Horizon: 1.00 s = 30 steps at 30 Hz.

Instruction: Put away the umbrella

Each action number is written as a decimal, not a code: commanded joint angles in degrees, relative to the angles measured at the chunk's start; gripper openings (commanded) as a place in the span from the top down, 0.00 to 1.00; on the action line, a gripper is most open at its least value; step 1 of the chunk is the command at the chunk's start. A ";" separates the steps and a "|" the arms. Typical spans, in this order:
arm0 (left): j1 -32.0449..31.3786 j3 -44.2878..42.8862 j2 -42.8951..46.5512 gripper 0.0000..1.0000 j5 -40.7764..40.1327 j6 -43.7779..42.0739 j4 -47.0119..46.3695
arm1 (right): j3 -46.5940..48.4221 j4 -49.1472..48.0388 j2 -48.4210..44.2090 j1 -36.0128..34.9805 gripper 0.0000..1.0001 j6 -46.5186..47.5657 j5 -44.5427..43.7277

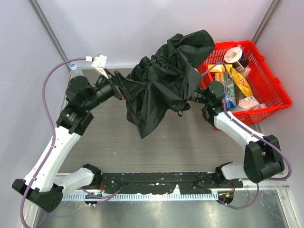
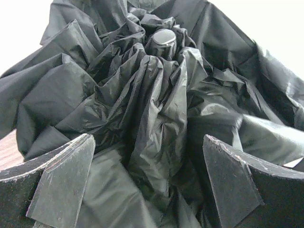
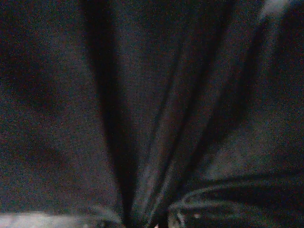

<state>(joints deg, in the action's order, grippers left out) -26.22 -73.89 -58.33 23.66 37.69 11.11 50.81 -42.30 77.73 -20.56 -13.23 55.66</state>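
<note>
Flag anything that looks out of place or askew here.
The umbrella is a crumpled, half-collapsed heap slumped between both arms rather than a neat bundle. In the top view its canopy overlaps the left corner of the red basket. Its fabric also blacks out the whole right wrist view.

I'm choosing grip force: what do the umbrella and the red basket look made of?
The umbrella: thin synthetic fabric, probably nylon or polyester, faintly shiny, with sharp crumpled creases. The basket: rigid red plastic, judging by its moulded open lattice.
</note>
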 commanded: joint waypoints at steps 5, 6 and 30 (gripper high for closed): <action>0.38 -2.57 -3.90 0.00 1.48 7.75 -9.80 | 0.96 5.73 -4.34 -1.76 0.99 8.12 -0.29; 0.38 -2.66 -4.42 0.00 0.69 8.18 -9.62 | 0.96 6.09 -4.52 -1.85 0.99 8.48 -0.81; 0.38 -3.81 -18.22 0.56 11.58 17.68 -20.51 | 5.88 26.56 -8.04 -8.44 0.99 23.95 -10.21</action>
<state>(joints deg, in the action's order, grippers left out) -25.69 -76.12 -75.83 29.71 52.69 -2.76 51.90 -15.81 72.88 -26.92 5.74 47.46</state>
